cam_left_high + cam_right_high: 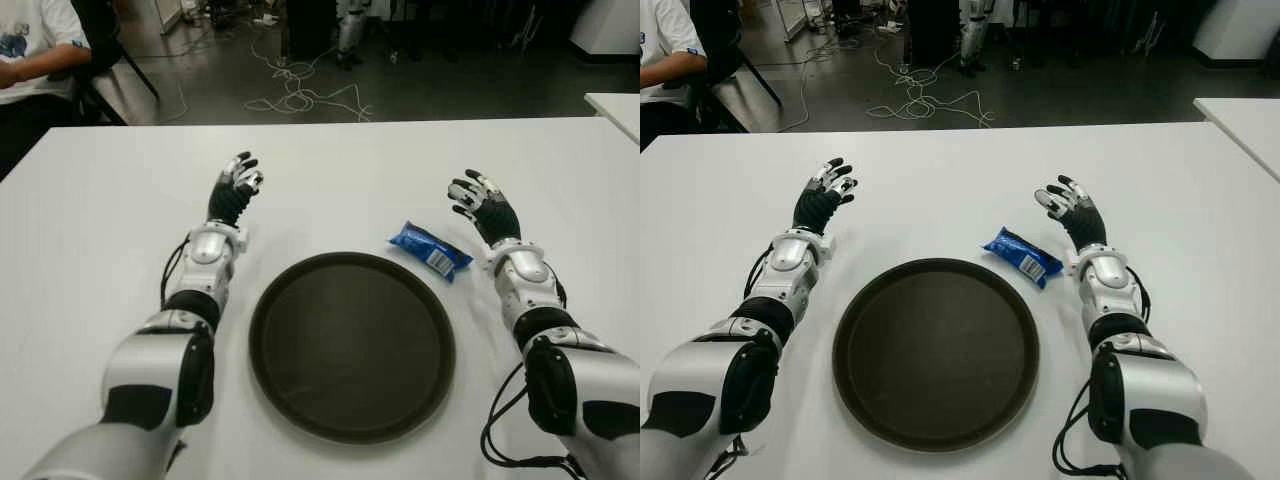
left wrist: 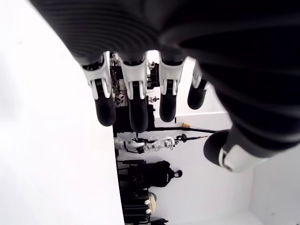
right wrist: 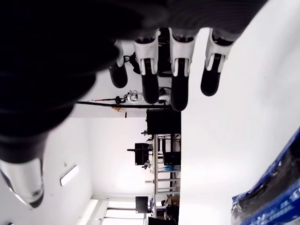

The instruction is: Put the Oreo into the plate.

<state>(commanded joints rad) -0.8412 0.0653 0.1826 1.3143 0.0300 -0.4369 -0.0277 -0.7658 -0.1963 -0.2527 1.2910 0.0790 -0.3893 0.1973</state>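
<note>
A blue Oreo packet [image 1: 431, 250] lies flat on the white table [image 1: 330, 170], just off the far right rim of the round dark plate [image 1: 352, 345]. The plate holds nothing. My right hand [image 1: 480, 203] hovers a little to the right of the packet, fingers spread, holding nothing; a corner of the Oreo packet [image 3: 274, 197] shows in the right wrist view. My left hand [image 1: 234, 187] is raised to the left of the plate, beyond its far left rim, with fingers relaxed and nothing in them.
A second white table's corner [image 1: 615, 108] shows at the far right. A person in a white shirt [image 1: 35, 45] sits beyond the table's far left corner. Cables [image 1: 300, 95] lie on the dark floor behind the table.
</note>
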